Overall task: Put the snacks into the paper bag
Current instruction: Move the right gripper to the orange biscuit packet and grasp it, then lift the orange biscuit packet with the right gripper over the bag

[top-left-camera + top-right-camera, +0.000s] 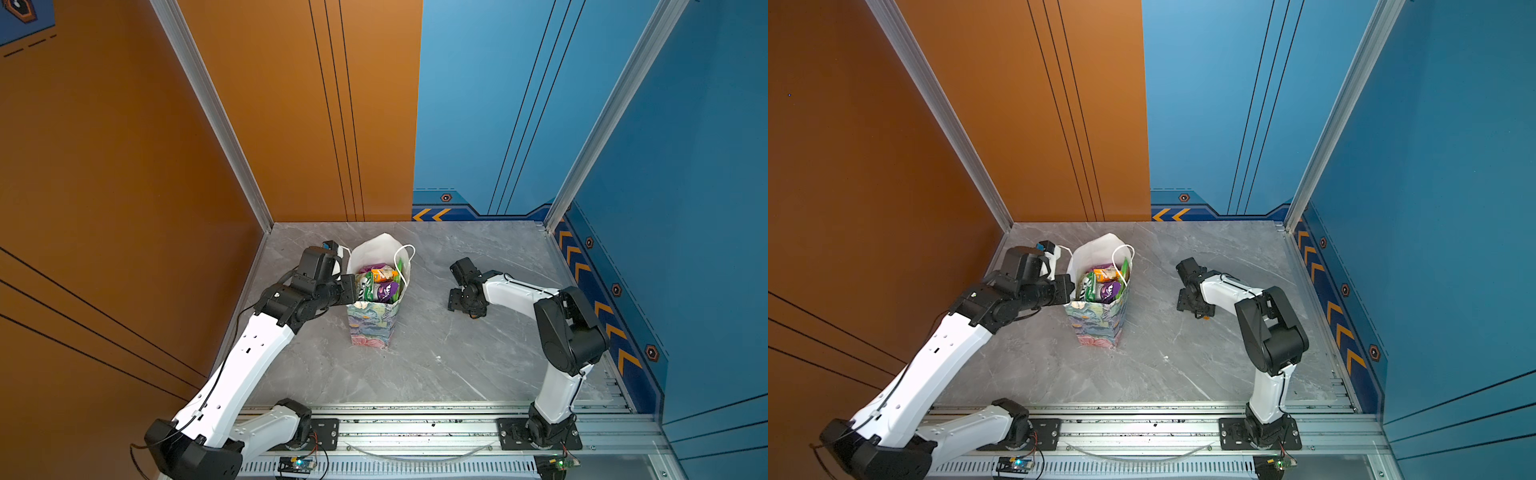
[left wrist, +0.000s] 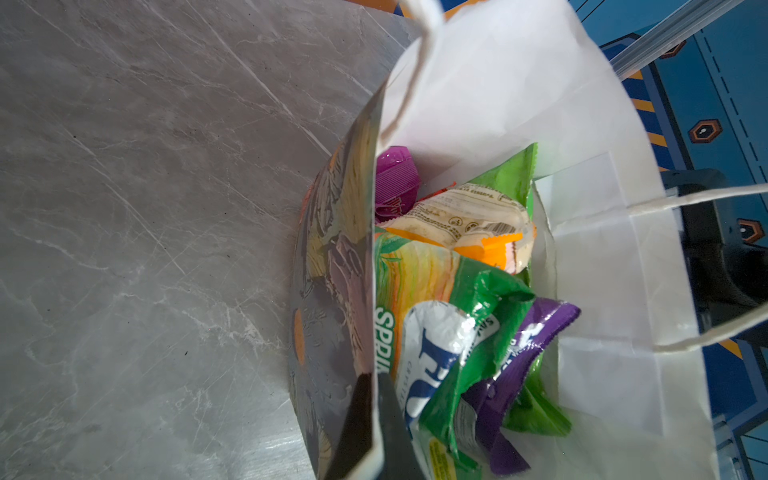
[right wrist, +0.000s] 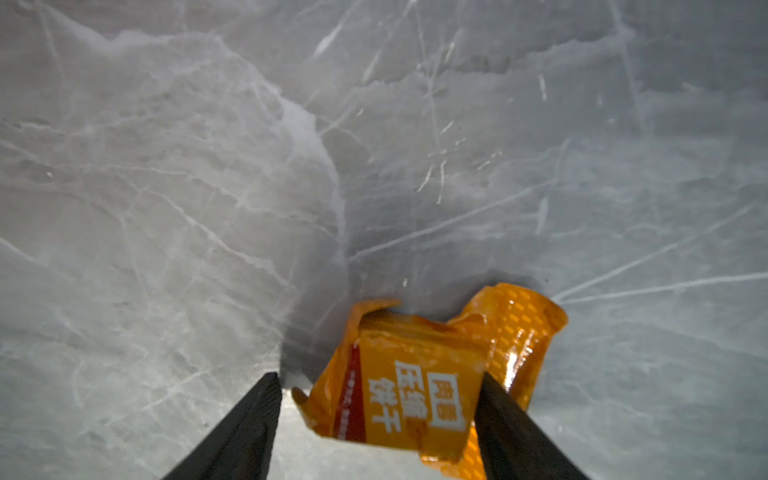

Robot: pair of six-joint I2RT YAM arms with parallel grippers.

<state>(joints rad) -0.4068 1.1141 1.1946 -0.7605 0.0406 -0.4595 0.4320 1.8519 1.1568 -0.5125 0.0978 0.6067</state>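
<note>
While left gripper (image 2: 375, 388) pinches paper bag (image 2: 602, 249) wall, right gripper (image 3: 378, 380) gapes — orange packet (image 3: 419, 399) between jaws, on table (image 3: 166, 208).

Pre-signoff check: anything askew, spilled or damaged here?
An orange packet lies on the table outside the bag, crumpled, one end curled up. The right gripper straddles it, fingers open. The bag stands upright, left gripper pinching its wall. Nothing spilled.
</note>
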